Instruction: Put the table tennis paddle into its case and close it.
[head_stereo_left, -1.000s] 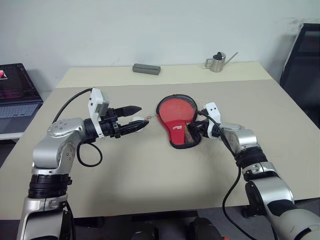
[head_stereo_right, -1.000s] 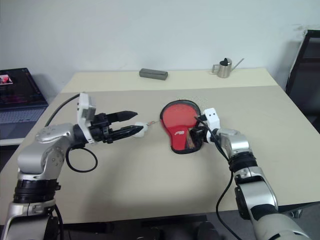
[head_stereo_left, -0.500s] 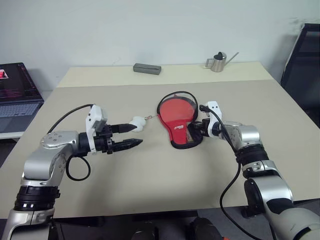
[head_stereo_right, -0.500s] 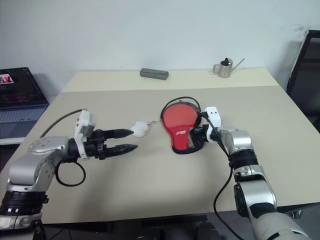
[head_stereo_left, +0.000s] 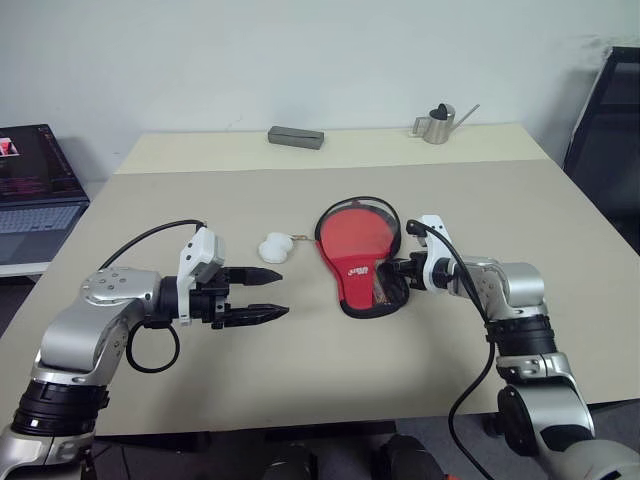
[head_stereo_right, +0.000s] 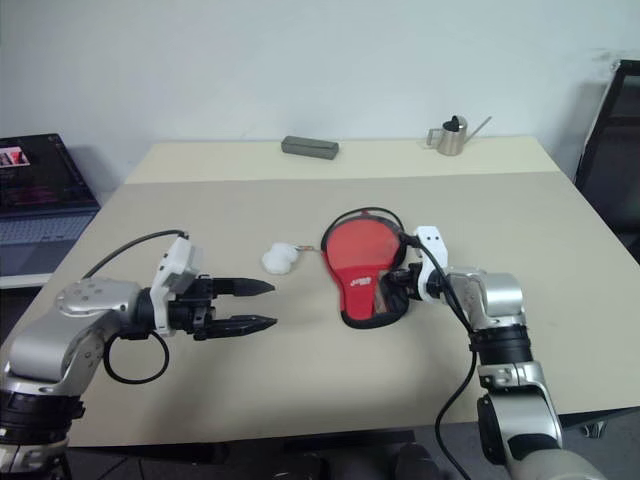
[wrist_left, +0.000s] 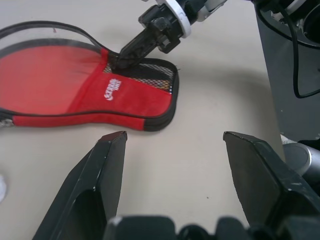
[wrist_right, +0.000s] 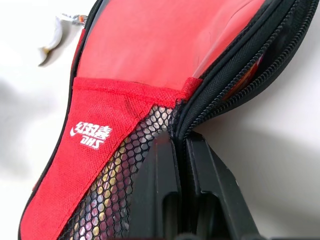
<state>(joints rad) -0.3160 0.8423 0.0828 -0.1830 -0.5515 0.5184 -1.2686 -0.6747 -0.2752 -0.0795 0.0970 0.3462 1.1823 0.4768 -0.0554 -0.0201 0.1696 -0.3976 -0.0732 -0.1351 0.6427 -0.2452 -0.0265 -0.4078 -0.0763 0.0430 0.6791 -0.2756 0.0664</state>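
Note:
The red case (head_stereo_left: 352, 238) lies flat on the tan table, round end away from me, its black zip (wrist_right: 235, 65) gaping along the right side. The table tennis paddle is inside; a red sliver shows in the gap and its pale handle (wrist_right: 107, 197) shows through the mesh pocket. My right gripper (head_stereo_left: 397, 279) is shut on the zip edge at the case's narrow end, also seen in the right wrist view (wrist_right: 181, 142) and the left wrist view (wrist_left: 121, 59). My left gripper (head_stereo_left: 270, 296) hovers open left of the case, holding nothing.
A small white tag (head_stereo_left: 272, 247) on a short cord lies just left of the case. A grey block (head_stereo_left: 295, 136) and a metal watering can (head_stereo_left: 435, 124) stand at the far edge. A laptop (head_stereo_left: 30, 190) sits off the table's left; a black chair (head_stereo_left: 610, 110) is at right.
My left gripper has drawn back and down from the white tag, which now lies free on the table. My right gripper has shut on the zip edge and pulled toward me.

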